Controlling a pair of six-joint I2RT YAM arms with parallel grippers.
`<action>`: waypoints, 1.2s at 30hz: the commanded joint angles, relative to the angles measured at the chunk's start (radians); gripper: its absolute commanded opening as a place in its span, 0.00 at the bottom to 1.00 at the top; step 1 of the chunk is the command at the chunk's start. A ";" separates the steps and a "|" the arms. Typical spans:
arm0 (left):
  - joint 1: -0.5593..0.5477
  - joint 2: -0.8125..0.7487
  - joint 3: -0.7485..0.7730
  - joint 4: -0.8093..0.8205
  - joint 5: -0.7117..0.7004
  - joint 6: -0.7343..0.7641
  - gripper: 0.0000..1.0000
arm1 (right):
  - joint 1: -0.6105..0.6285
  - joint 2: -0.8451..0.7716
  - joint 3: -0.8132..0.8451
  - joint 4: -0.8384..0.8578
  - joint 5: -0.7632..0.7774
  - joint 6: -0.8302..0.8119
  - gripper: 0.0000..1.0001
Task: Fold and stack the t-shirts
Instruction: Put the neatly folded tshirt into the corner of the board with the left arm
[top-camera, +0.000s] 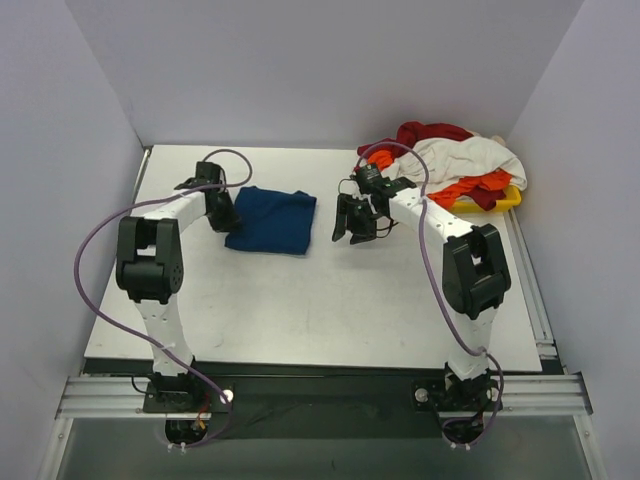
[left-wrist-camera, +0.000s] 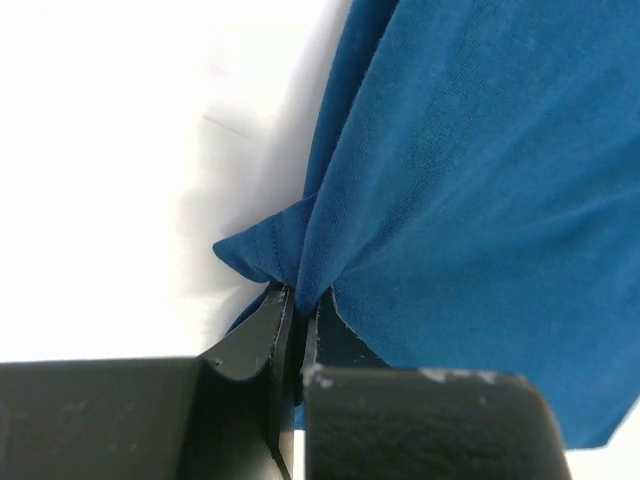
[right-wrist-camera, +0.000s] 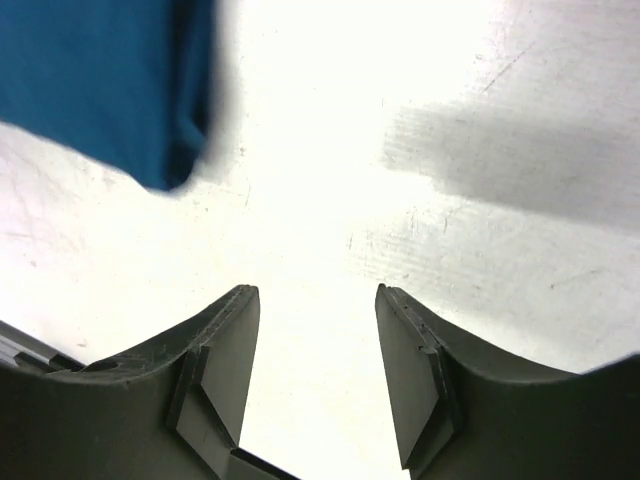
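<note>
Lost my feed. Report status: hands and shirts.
Left hand shut on edge of blue t-shirt. Right hand open, empty. Other shirts heaped on yellow tray. Nothing blocking.

Folded blue t-shirt (top-camera: 272, 221) lies flat; other t-shirts (top-camera: 455, 160) heaped beyond.

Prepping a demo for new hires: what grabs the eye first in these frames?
The dark blue t-shirt lies folded left of centre on the white table, with the left fingers shut on its bunched left edge. Next comes the heap of red, white and orange t-shirts on the yellow tray at the far right corner. The right fingers hang open above bare table just right of the blue shirt.
</note>
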 joint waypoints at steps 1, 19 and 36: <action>0.067 0.048 0.110 -0.103 -0.099 0.127 0.00 | 0.003 -0.080 -0.027 -0.026 0.004 -0.006 0.51; 0.371 0.292 0.518 -0.199 -0.127 0.146 0.00 | 0.013 -0.183 -0.102 -0.052 0.019 0.009 0.51; 0.452 0.232 0.742 -0.288 -0.224 0.202 0.25 | 0.039 -0.213 -0.125 -0.063 0.039 0.010 0.51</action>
